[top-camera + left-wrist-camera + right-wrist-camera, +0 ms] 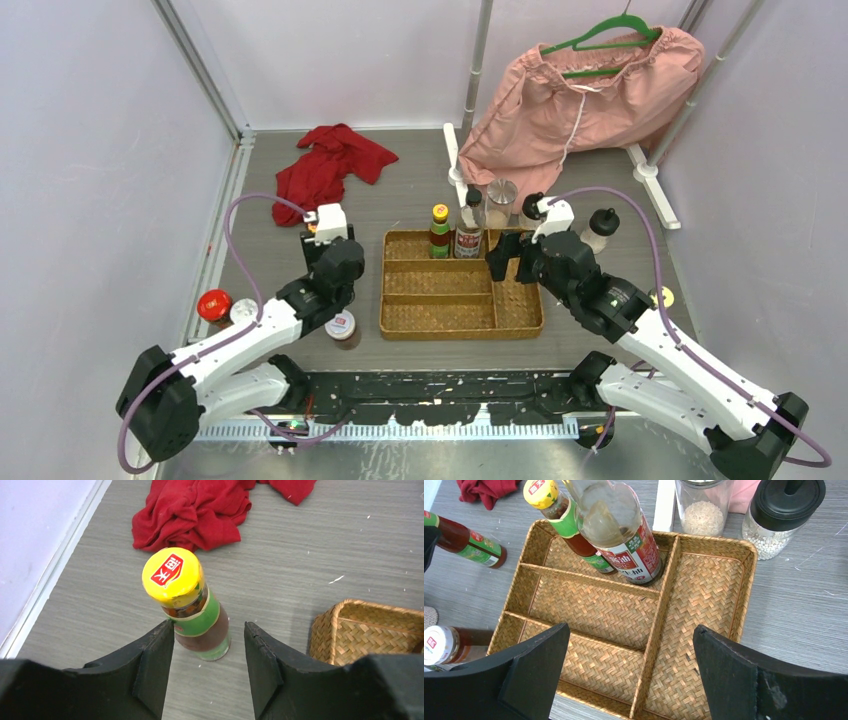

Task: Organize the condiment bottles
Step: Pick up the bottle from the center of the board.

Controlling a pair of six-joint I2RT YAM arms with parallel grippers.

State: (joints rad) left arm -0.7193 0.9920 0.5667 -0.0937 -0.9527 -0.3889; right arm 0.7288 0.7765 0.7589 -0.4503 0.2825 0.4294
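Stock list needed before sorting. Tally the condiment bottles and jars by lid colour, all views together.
Yellow-lidded bottles: 3
Black-lidded bottles: 3, one half hidden
White-lidded jars: 2
Red-lidded jar: 1
Silver-lidded jar: 1
Total: 10

The left arm (240, 338) extends forward and to the right from its base at the near left edge, with the forearm low and the left wrist (335, 268) pitched downward. The left gripper (209, 630) is part-way apart, its two fingers level with each other. The right arm (665, 350) extends forward and to the left from its base - wrist angled down. The right gripper (630, 630) is spread to full width - fingers parallel, tips pointing forward.
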